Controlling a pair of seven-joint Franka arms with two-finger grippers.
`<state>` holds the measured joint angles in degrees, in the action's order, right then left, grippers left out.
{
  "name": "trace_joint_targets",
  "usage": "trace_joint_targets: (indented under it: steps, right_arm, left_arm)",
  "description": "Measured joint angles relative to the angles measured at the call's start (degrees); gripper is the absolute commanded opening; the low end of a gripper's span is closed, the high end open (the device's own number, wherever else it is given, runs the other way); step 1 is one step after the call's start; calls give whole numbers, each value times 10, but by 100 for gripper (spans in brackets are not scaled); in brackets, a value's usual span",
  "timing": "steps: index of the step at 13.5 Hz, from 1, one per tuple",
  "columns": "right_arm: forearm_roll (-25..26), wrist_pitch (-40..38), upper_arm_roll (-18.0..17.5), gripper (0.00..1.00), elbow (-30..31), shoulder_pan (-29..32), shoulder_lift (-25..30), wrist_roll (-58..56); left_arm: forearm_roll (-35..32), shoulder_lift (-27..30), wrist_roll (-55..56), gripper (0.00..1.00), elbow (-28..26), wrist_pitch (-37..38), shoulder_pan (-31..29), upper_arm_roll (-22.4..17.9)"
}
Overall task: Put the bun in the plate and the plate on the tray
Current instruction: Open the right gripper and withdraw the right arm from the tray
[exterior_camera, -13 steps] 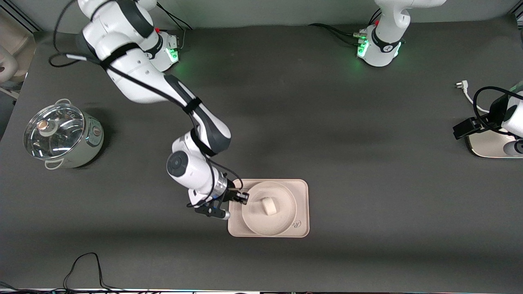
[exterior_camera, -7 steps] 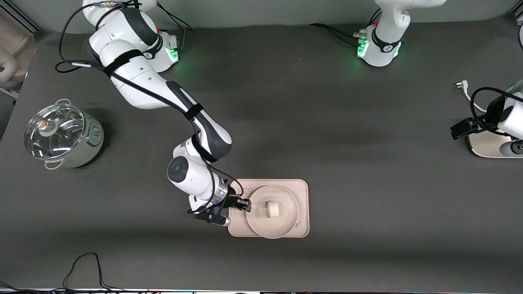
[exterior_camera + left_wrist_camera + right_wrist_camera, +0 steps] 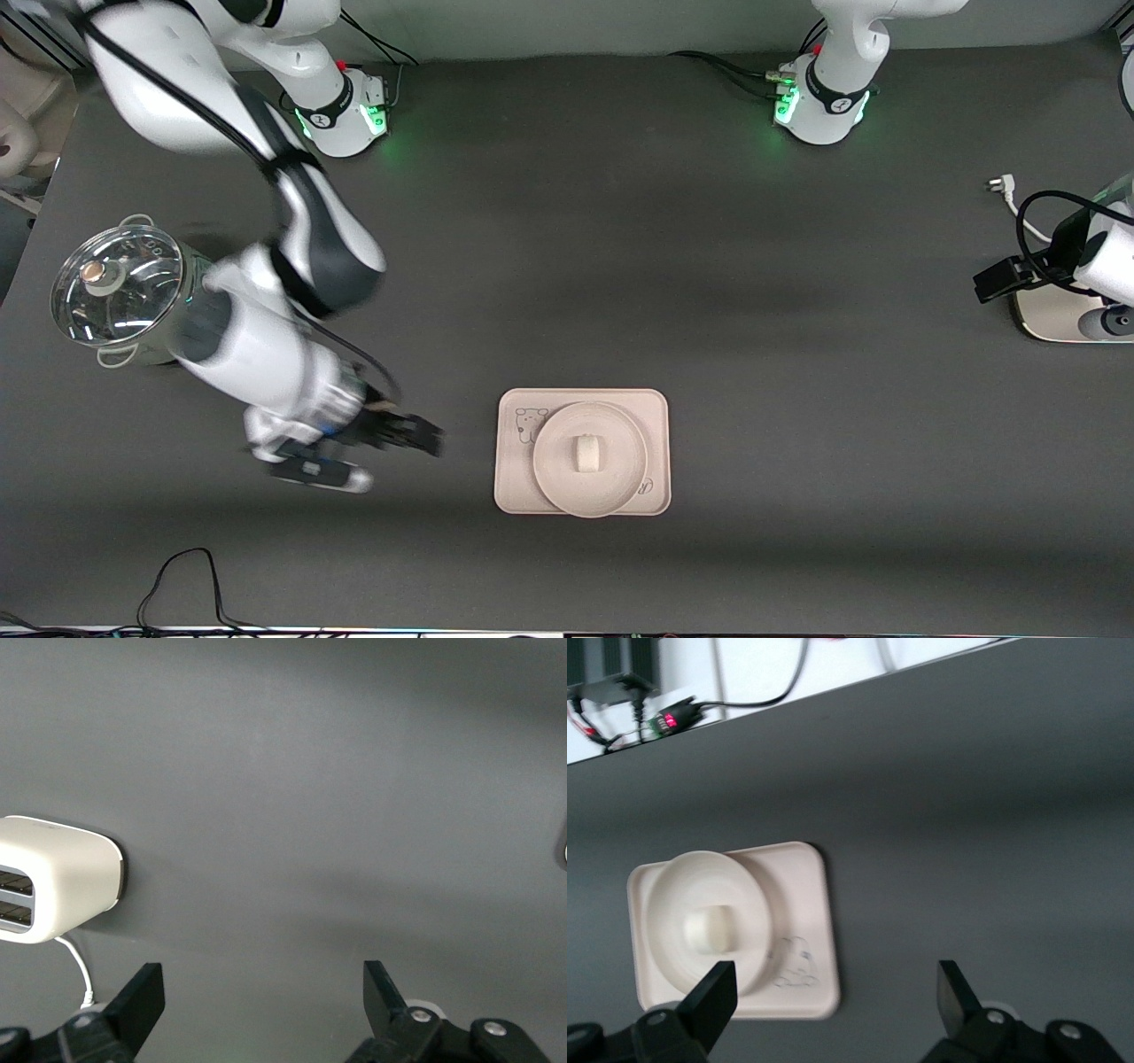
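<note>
The off-white bun (image 3: pixel 586 452) lies in the middle of the round cream plate (image 3: pixel 554 465). The plate sits on the rectangular cream tray (image 3: pixel 514 483), whose cartoon drawing shows at one corner. In the right wrist view the bun (image 3: pixel 710 930) is in the plate (image 3: pixel 669 904) on the tray (image 3: pixel 806 904). My right gripper (image 3: pixel 423 438) is open and empty, above the table beside the tray toward the right arm's end; its fingertips (image 3: pixel 718 992) show in its wrist view. My left gripper (image 3: pixel 263 992) is open and empty at the left arm's end of the table.
A cream-white electric pot with a glass lid (image 3: pixel 133 297) stands at the right arm's end. A white toaster (image 3: pixel 53 877) with a cord shows in the left wrist view. A cream appliance (image 3: pixel 1059 310) and a white plug (image 3: pixel 999 184) lie at the left arm's end.
My right gripper let go of the plate's rim and drew away from the tray toward the right arm's end. The plate and bun stay on the tray. The left arm barely moved.
</note>
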<state>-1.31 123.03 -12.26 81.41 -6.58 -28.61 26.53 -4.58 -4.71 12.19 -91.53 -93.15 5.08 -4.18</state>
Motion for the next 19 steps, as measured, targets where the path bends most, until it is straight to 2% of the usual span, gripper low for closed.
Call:
trace_joint_targets:
  steps: [3, 6, 8, 10, 12, 14, 16, 19]
  right_arm:
    - [0, -100, 64, 100, 107, 5, 159, -44]
    - [0, -198, 124, 100, 184, 5, 301, -96]
    - [0, -213, 144, 100, 239, 6, 382, -125]
    - [0, -216, 154, 100, 284, 9, 436, -142]
    - [0, -216, 152, 100, 297, 15, 449, -147]
    - [0, -226, 129, 100, 282, 30, 440, -151]
    - [0, -241, 108, 100, 238, 40, 407, -151]
    - [0, -243, 95, 100, 185, 45, 346, -153]
  left_arm:
    - [0, 1, 0, 100, 0, 0, 0, -1]
    - [0, 2, 0, 100, 0, 1, 0, -2]
    - [0, 3, 0, 100, 1, 1, 0, -3]
    - [0, 3, 0, 100, 1, 1, -1, -2]
    - [0, 3, 0, 100, 3, 1, -15, 7]
    - [1, 3, 0, 100, 6, 1, -41, 28]
    - [14, 3, 0, 100, 12, 1, -48, 37]
    - [33, 11, 0, 100, 20, 10, -46, 48]
